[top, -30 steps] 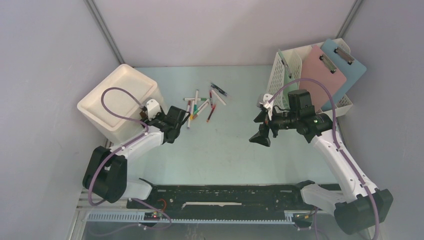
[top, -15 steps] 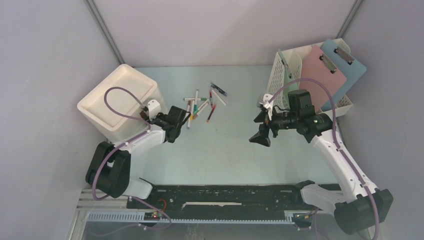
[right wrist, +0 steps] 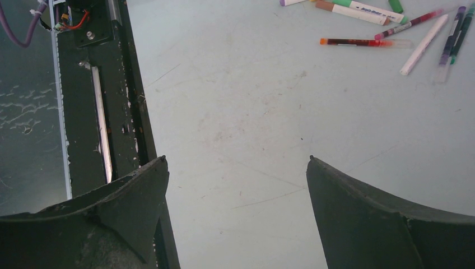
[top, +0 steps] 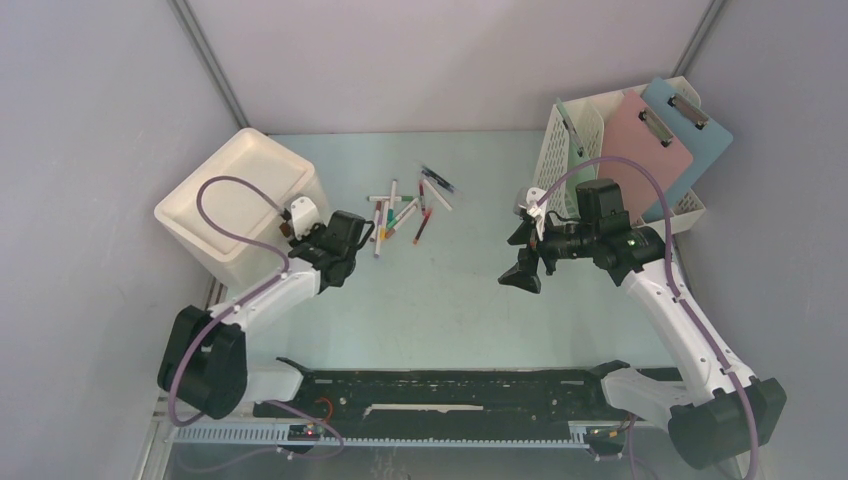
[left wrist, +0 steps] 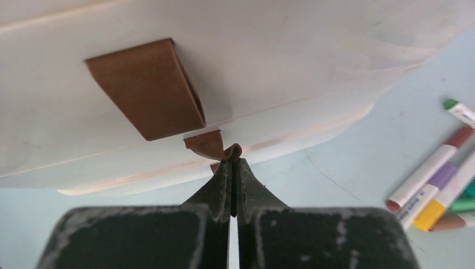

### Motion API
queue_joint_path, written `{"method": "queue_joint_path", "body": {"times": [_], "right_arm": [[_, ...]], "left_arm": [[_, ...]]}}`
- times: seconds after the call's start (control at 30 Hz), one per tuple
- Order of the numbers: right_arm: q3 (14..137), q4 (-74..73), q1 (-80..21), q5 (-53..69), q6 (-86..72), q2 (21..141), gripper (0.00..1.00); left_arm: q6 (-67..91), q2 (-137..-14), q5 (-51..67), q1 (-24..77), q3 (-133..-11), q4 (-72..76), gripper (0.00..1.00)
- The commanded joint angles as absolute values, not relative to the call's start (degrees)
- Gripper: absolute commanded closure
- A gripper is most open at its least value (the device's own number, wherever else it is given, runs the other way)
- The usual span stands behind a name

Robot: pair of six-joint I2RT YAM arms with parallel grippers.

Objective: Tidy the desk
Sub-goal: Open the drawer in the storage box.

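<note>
The pale mint-green desk (top: 450, 300) carries a loose pile of markers and pens (top: 405, 210) left of its middle. My left gripper (top: 320, 238) sits against the right side of the white bin (top: 240, 195). In the left wrist view it (left wrist: 232, 161) is shut on the curled end of a brown tab (left wrist: 148, 89) stuck to the bin's wall. A few markers (left wrist: 431, 185) lie to its right. My right gripper (top: 522, 262) hovers over bare desk right of centre, open and holding nothing (right wrist: 235, 159).
A white perforated file rack (top: 575, 150) stands at the back right with a pink clipboard (top: 650, 150) and a blue clipboard (top: 695, 130) in it. A black rail (top: 450, 385) runs along the front edge. Grey panels wall the desk.
My left gripper has closed onto the brown tab at the bin's side, and its arm has shifted a little. The right arm has not moved.
</note>
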State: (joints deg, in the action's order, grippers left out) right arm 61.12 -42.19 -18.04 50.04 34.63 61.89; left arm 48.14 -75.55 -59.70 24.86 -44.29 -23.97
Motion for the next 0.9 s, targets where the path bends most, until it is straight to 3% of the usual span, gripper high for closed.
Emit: {"method": "queue_joint_path", "body": {"times": [0.0,0.87], "right_arm": [[61.0,-41.5,-18.4,50.3,35.5,61.2,0.0],[61.1,-41.6,-18.3,50.3,35.5,60.6,0.0]], "left_arm": [[44.9,-69.8,-55.8,25.0,-42.1,-18.2,1.0],[49.1,-71.1,-53.8,42.5,-42.4,-20.5,1.0]]}}
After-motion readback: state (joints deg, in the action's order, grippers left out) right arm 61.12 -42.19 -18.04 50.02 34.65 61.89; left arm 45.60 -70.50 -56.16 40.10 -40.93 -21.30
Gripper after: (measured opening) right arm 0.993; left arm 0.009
